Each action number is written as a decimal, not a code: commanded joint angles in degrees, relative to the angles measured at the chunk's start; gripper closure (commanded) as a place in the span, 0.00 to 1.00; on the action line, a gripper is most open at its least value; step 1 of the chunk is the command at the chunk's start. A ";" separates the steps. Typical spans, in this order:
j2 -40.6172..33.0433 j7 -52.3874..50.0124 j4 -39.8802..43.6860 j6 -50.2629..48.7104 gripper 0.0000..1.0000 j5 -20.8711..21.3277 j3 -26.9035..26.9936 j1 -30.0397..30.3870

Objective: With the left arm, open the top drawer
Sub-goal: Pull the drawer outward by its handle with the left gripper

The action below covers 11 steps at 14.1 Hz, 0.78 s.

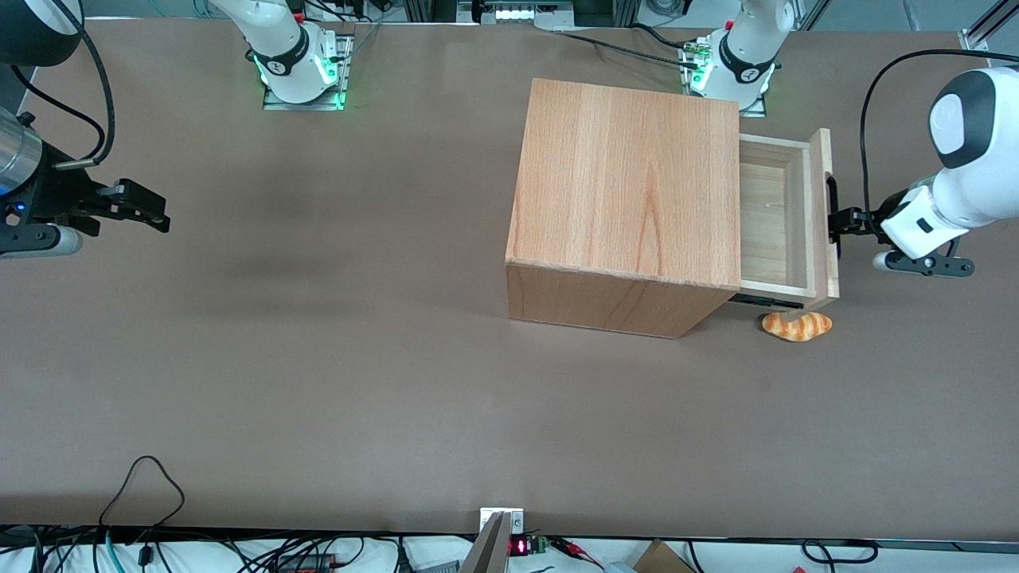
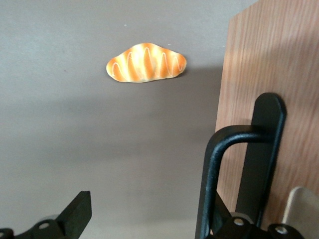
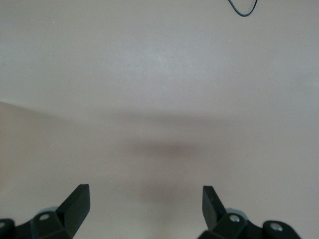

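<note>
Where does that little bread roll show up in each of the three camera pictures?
Front view: the bread roll lies on the table, nearer the camera than the top drawer, just below its front panel.
Left wrist view: the roll lies on the table beside the drawer front, whose black handle one finger of the open end effector has hooked.
Right wrist view: not in it.
Shared landmark: the black handle.

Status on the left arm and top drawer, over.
Gripper open at the black handle, one finger hooked inside it. Top drawer partly pulled out. Toy bread on table below the drawer front.
</note>
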 commanded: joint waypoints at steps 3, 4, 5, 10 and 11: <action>5.93 0.10 0.06 5.54 0.00 4.64 -0.21 2.44; 6.01 0.37 0.15 5.55 0.00 4.64 -0.30 3.14; 6.01 0.37 0.15 5.55 0.00 4.64 -0.21 3.49; 6.28 0.72 0.15 5.55 0.00 4.64 -0.13 4.28; 6.28 0.72 0.15 5.55 0.00 4.64 -0.13 4.38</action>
